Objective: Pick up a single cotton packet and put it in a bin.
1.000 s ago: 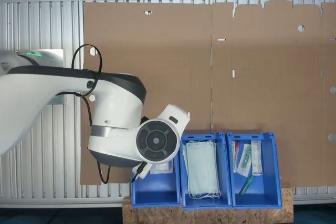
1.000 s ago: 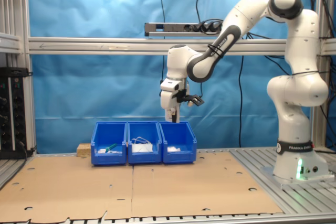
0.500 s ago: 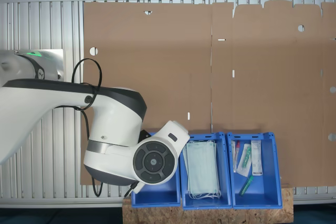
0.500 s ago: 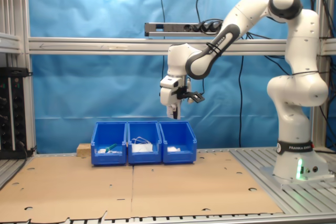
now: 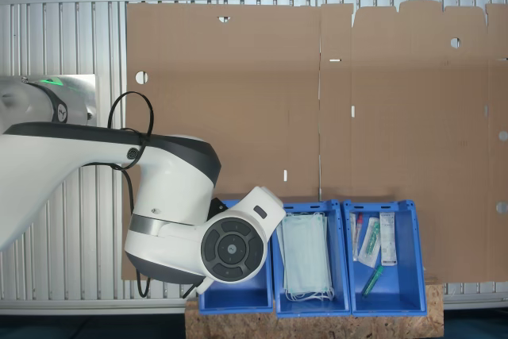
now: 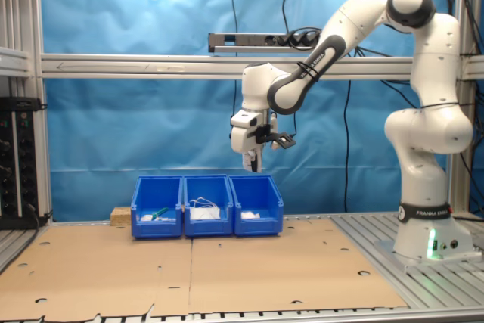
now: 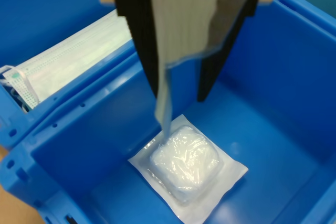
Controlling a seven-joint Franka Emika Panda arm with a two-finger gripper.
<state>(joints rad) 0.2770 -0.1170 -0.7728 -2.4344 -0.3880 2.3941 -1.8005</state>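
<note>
1. Claw [image 7: 179, 88]: the black fingers [image 7: 135, 30] are pinching the cotton packet [image 7: 184, 24]. The packet hangs flat between them, its lower edge drooping below the fingertips.
2. In the second exterior view the claw [image 6: 252, 159] points straight down, in the air above the bin [image 6: 257, 206] and well clear of its rim.
3. The bin [image 7: 273, 77] lies directly under the claw. On its floor is a white padded packet [image 7: 184, 163] in clear wrap, apart from the held packet.
4. Three blue bins stand in a row, touching. In the first exterior view they sit at 6 o'clock of the frame. The arm [image 5: 171, 196] covers most of the bin [image 5: 234, 301] at the 9 o'clock end of the row.
5. The mask bin [image 5: 347, 260] is the middle one and holds pale green masks [image 5: 305, 256]. The masks [image 7: 68, 61] also appear in the wrist view, in the compartment next to the one under the claw.
6. The instrument bin [image 5: 417, 260] is at the 3 o'clock end in the first exterior view. It holds slim wrapped instruments [image 5: 373, 244].
7. In the second exterior view the order is reversed: instrument bin [image 6: 157, 221] at 9 o'clock, mask bin [image 6: 207, 223] in the middle, the bin at 3 o'clock.
8. Cardboard sheets [image 5: 317, 101] cover most of the table [image 5: 63, 37]. The bins stand at the cardboard's edge.
</note>
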